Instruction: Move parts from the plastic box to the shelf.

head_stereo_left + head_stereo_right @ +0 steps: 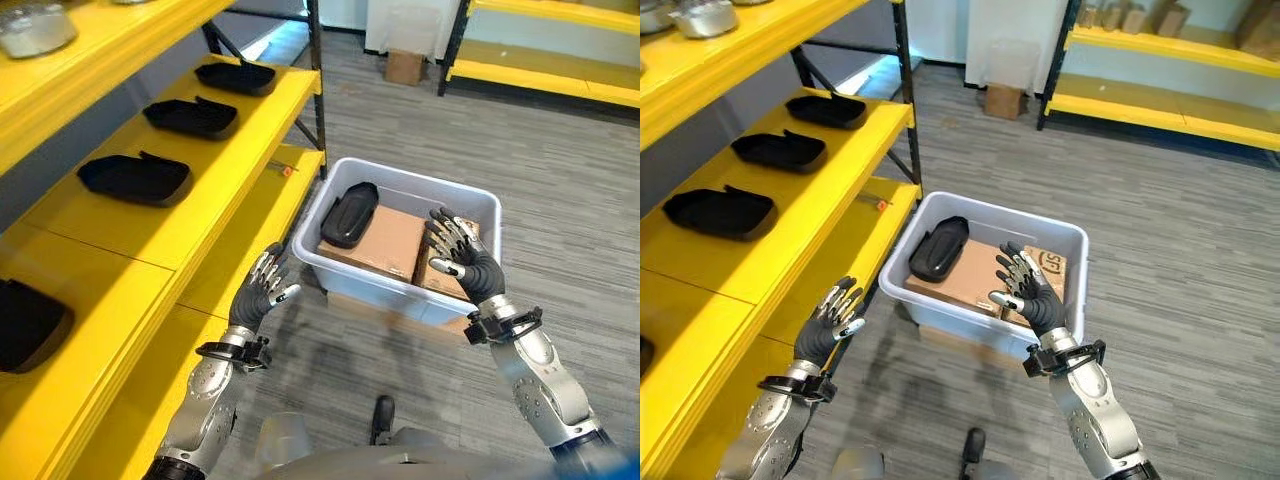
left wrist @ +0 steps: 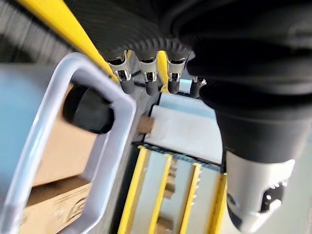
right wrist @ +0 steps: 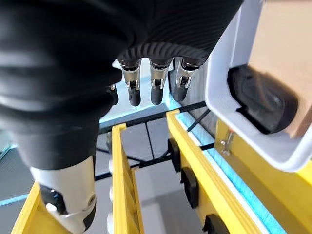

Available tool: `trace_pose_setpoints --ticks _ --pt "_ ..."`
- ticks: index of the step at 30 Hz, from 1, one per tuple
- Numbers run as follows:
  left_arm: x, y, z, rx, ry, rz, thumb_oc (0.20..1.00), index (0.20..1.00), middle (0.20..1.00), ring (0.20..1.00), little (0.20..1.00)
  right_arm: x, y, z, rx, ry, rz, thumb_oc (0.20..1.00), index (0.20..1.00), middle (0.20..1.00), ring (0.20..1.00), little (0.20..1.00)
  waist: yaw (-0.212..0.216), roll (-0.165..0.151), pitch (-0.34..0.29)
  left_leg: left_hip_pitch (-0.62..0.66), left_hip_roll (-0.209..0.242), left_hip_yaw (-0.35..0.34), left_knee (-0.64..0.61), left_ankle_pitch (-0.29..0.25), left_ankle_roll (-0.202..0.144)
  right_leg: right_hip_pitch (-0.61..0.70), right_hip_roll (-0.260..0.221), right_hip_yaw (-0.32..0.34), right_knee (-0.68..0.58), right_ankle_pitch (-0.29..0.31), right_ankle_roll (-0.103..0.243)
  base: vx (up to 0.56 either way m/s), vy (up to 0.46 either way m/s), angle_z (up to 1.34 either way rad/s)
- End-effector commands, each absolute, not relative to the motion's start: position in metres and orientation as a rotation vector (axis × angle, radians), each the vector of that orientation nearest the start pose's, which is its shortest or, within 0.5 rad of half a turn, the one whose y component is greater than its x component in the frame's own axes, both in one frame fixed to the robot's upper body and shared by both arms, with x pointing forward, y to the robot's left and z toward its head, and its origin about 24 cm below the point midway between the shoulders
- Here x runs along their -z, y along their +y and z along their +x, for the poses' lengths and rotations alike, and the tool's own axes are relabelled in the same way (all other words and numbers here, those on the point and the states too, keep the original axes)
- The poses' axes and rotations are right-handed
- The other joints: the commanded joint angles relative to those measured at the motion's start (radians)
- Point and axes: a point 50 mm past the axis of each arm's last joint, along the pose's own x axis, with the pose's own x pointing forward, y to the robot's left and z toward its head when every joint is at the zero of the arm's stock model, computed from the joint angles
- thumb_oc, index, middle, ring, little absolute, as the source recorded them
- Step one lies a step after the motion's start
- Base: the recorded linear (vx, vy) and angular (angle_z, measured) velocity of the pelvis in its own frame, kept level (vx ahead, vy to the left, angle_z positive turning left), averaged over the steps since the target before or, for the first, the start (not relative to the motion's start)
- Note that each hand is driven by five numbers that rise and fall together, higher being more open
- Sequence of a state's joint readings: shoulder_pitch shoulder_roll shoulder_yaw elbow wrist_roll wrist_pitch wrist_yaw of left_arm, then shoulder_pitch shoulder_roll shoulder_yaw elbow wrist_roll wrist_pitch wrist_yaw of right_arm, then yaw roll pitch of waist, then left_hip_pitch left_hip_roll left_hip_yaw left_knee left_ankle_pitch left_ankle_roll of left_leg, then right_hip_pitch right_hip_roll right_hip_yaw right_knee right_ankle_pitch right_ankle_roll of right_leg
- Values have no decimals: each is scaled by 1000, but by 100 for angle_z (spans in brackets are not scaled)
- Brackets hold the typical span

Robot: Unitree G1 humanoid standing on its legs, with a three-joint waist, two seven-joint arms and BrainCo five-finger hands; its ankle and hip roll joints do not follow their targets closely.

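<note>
The black part (image 1: 349, 213) still to be moved lies at the far-left corner of the grey plastic box (image 1: 470, 195), leaning on a cardboard carton (image 1: 380, 243) inside it; in the left eye view four like parts (image 1: 135, 179) already sit in a row on the yellow shelf (image 1: 200, 215). The left hand (image 1: 262, 289) hangs between shelf and box, fingers loosely spread, holding nothing. The right hand (image 1: 458, 256) hovers over the near-right of the box, fingers relaxed and empty.

The right eye view shows the same layout, the part (image 1: 938, 247) well apart from both hands.

In the left wrist view the part (image 2: 87, 108) shows just past the box rim (image 2: 105, 92).

The right wrist view confirms straight, empty fingers (image 3: 156, 87).

Judging from this, the right hand is the nearer one; it should reach across the box and close round the part's raised end.
</note>
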State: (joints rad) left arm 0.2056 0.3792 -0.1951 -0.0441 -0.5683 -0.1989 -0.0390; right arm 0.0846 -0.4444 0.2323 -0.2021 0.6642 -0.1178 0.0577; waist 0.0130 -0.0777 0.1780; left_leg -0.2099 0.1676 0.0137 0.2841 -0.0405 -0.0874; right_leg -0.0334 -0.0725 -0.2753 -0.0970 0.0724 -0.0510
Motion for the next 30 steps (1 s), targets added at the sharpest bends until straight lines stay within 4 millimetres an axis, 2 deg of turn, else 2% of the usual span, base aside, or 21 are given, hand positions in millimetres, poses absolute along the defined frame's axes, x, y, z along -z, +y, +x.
trace_pose_setpoints --ticks 1,2,4,5,7,9,10,14,16,17,18,19,20,21,23,25,26,28,30 --pt "-42 193 210 140 -56 -194 1000 1000 1000 1000 1000 -95 -177 231 -296 -220 265 1000 1000 1000 1000 1000 23 22 35 -33 43 -48 -242 185 -4 86 -3 -3 33 -162 99 309 270 8" --pt "-40 194 210 127 -54 -187 1000 1000 1000 1000 1000 -91 -178 230 -293 -204 241 1000 1000 1000 1000 1000 28 34 34 -37 47 -68 -362 227 -28 101 -4 4 30 -176 108 234 190 12" --pt "-41 195 210 116 -62 -186 1000 1000 1000 1000 1000 -91 -178 230 -291 -204 232 1000 1000 1000 1000 1000 31 40 31 -49 48 -74 -371 235 -41 114 -12 9 29 -182 117 249 216 -5" --pt "-40 198 208 104 -59 -193 1000 1000 1000 1000 1000 -87 -176 228 -304 -181 232 1000 1000 1000 1000 1000 35 50 19 -9 51 -78 -368 209 -31 127 -19 27 37 -192 128 398 403 -23" --pt "-41 199 206 103 -65 -196 1000 1000 1000 1000 1000 -84 -170 227 -332 -169 245 1000 1000 1000 1000 1000 46 58 4 12 46 -75 -367 226 -43 143 -30 40 39 -185 137 299 314 -40" --pt "-45 201 208 111 -82 -202 1000 1000 1000 1000 1000 -84 -166 228 -354 -163 246 1000 1000 1000 1000 1000 55 47 -3 27 17 -53 -319 178 -17 166 -87 41 40 -170 165 315 361 -89" --pt "-53 205 209 122 -110 -170 1000 1000 1000 1000 1000 -83 -162 228 -376 -154 260 1000 1000 1000 1000 1000 63 28 -4 13 -18 -30 -236 112 14 168 -141 60 59 -158 187 329 429 -76" --pt "-65 208 216 131 -150 -135 1000 1000 1000 1000 1000 -83 -153 231 -399 -154 259 1000 1000 1000 1000 1000 68 7 -6 -17 -76 7 -103 11 52 153 -215 65 120 -119 221 198 313 -20" --pt "-66 209 216 131 -153 -122 1000 1000 1000 1000 1000 -83 -151 231 -409 -153 263 1000 1000 1000 1000 1000 67 5 -7 -17 -87 11 -89 -3 64 143 -225 72 138 -104 224 115 207 -14" --pt "-67 209 216 135 -152 -99 1000 1000 1000 1000 1000 -82 -148 230 -423 -148 278 1000 1000 1000 1000 1000 62 3 -13 -3 -110 16 -94 -23 86 119 -242 87 180 -55 229 96 171 -11" --pt "-67 209 216 135 -152 -99 1000 1000 1000 1000 1000 -82 -148 230 -423 -148 278 1000 1000 1000 1000 1000 63 2 -14 -4 -110 17 -94 -24 86 118 -242 88 180 -55 229 195 361 -9" --pt "-67 210 216 140 -150 -80 1000 1000 1000 1000 1000 -81 -144 229 -433 -138 290 1000 1000 1000 1000 1000 51 9 -19 17 -141 18 -109 -34 108 95 -256 109 231 1 230 100 193 -5" --pt "-67 210 216 140 -150 -80 1000 1000 1000 1000 1000 -81 -144 229 -433 -138 290 1000 1000 1000 1000 1000 52 9 -19 17 -141 18 -109 -33 109 94 -256 110 231 1 230 138 289 -1" --pt "-68 209 217 142 -152 -71 1000 1000 1000 1000 1000 -81 -141 229 -443 -136 299 1000 1000 1000 1000 1000 45 13 -18 33 -152 23 -125 -34 119 74 -264 114 259 34 229 68 177 -5" --pt "-69 210 217 132 -158 -65 1000 1000 1000 1000 1000 -80 -137 230 -454 -131 302 1000 1000 1000 1000 1000 45 25 -16 63 -166 36 -155 -36 136 48 -285 82 300 75 228 124 269 -7" --pt "-69 211 217 132 -153 -54 1000 1000 1000 1000 1000 -80 -135 230 -462 -130 311 1000 1000 1000 1000 1000 41 36 -19 100 -172 44 -193 -38 144 40 -273 60 319 54 220 152 197 -28" --pt "-66 211 216 135 -143 -55 1000 1000 1000 1000 1000 -77 -132 230 -469 -118 313 1000 1000 1000 1000 1000 35 42 -21 138 -166 63 -244 -31 143 -1 -230 57 301 14 211 111 78 -39" --pt "-65 212 216 123 -140 -62 1000 1000 1000 1000 1000 -78 -131 233 -472 -122 315 1000 1000 1000 1000 1000 30 47 -14 161 -162 82 -267 -31 140 -59 -189 36 231 -23 207 100 40 -52" --pt "-65 213 216 117 -137 -64 1000 1000 1000 1000 1000 -79 -131 233 -476 -123 311 1000 1000 1000 1000 1000 27 49 -6 179 -157 90 -273 -35 135 -75 -180 31 186 -14 211 98 -44 -44"
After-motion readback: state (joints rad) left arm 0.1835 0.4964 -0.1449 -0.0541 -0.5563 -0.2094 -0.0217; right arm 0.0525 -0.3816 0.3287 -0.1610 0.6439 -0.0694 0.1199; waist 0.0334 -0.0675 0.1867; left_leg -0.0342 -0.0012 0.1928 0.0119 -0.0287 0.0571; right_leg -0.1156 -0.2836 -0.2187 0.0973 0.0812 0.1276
